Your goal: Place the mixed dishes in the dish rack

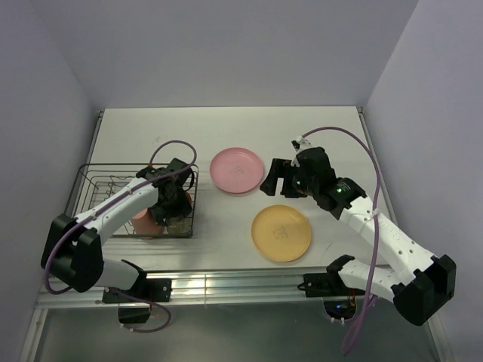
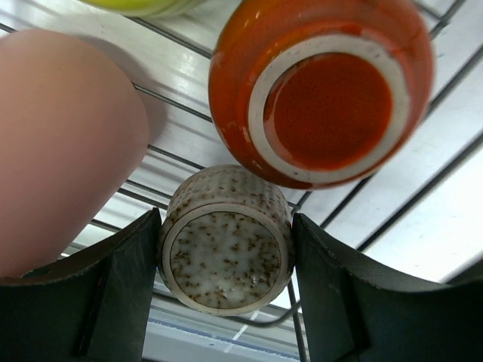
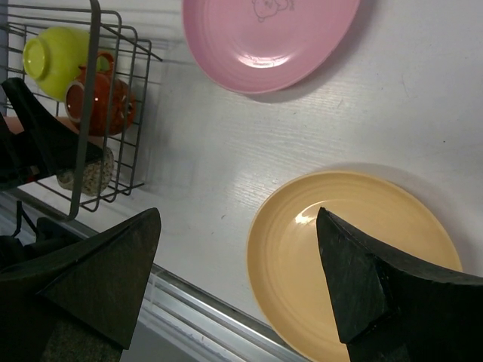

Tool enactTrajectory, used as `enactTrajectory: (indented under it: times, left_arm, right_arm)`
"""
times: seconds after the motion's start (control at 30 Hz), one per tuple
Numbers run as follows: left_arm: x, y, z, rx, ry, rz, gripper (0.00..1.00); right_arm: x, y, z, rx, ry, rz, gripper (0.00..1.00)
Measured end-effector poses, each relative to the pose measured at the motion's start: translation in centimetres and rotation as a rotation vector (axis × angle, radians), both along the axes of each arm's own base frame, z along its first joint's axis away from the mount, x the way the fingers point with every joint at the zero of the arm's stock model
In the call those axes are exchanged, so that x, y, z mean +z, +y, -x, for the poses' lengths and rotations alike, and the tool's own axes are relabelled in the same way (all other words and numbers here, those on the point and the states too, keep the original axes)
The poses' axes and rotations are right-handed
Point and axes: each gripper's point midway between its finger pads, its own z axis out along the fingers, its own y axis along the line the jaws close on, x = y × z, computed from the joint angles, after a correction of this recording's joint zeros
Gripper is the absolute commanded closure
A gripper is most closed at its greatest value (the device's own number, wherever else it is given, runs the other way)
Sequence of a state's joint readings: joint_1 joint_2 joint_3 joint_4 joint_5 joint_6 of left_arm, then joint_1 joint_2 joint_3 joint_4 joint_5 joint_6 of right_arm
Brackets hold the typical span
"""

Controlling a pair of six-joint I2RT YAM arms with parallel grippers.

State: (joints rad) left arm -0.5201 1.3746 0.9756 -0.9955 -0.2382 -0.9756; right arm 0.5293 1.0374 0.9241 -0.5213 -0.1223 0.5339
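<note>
At the frame's left, the lime-green bowl [image 3: 53, 49], small red-orange bowl [image 2: 324, 98] and salmon-pink cup [image 2: 60, 143] are seen inside the dish rack [image 1: 90, 175]. There the tiny beige-grey cup [image 2: 226, 260] is clasped by the left gripper [image 1: 173, 198]. At centre, the pink plate [image 1: 237, 170] and yellow-orange plate [image 1: 281, 232] are yet to be loaded, with the right gripper [image 3: 238, 219] spread wide above them.

arms [image 1: 381, 234]: white shells, black joints | cables [image 1: 332, 129]: purple | lights [image 1: 339, 190]: green

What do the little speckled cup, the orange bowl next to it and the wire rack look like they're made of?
Speckled cup: probably glazed stoneware, from the brown flecks in a glossy pale base and ribbed side.
Orange bowl: likely glazed ceramic, shiny with a pale bare-looking foot ring.
Rack: dark coated metal wire, judging by its thin stiff bars.
</note>
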Motion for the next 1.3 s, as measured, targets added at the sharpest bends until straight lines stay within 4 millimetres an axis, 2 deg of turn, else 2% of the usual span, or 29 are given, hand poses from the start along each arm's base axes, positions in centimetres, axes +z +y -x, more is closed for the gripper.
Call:
enactTrajectory:
  times: [0.03, 0.07, 0.17, 0.3, 0.47, 0.7, 0.83, 0.93, 1.13, 1.3]
  left_arm:
    - [-0.4, -0.1, 0.1, 0.0, 0.01, -0.004, 0.65]
    - [-0.7, -0.1, 0.2, -0.002, 0.02, -0.01, 0.5]
    - [-1.0, -0.4, 0.1, -0.003, 0.02, -0.013, 0.31]
    - [-1.0, -0.3, 0.1, -0.001, 0.019, -0.025, 0.21]
    - [-1.1, 0.0, 0.2, 0.006, 0.023, -0.038, 0.11]
    - [-1.2, 0.1, 0.3, 0.018, 0.031, -0.045, 0.09]
    - [-0.4, -0.2, 0.0, 0.016, 0.026, -0.034, 0.1]
    - [0.8, -0.9, -0.9, 0.015, -0.004, -0.011, 0.1]
    - [3.3, -1.9, -1.8, 0.014, -0.034, 0.03, 0.12]
    - [6.7, -2.6, -2.4, 0.014, -0.075, 0.072, 0.13]
  right_arm:
    - [-0.3, 0.1, -0.1, -0.001, 0.009, 0.003, 0.09]
    - [-0.7, 0.2, -0.3, -0.002, 0.022, 0.007, 0.09]
    - [-2.3, 0.5, -0.7, -0.007, 0.076, 0.026, 0.1]
    - [-4.5, 1.3, -1.5, -0.002, 0.154, 0.056, 0.09]
    - [-5.8, 2.3, -2.9, 0.009, 0.215, 0.055, 0.1]
    - [-5.5, 3.1, -5.3, 0.01, 0.238, 0.022, 0.1]
    - [-5.0, 3.4, -6.2, 0.014, 0.23, 0.005, 0.1]
    - [-5.3, 3.4, -6.6, 0.009, 0.239, -0.002, 0.1]
    - [-7.3, 2.8, -7.5, -0.012, 0.288, 0.002, 0.14]
    - [-8.6, 2.7, -8.4, -0.026, 0.313, 0.007, 0.2]
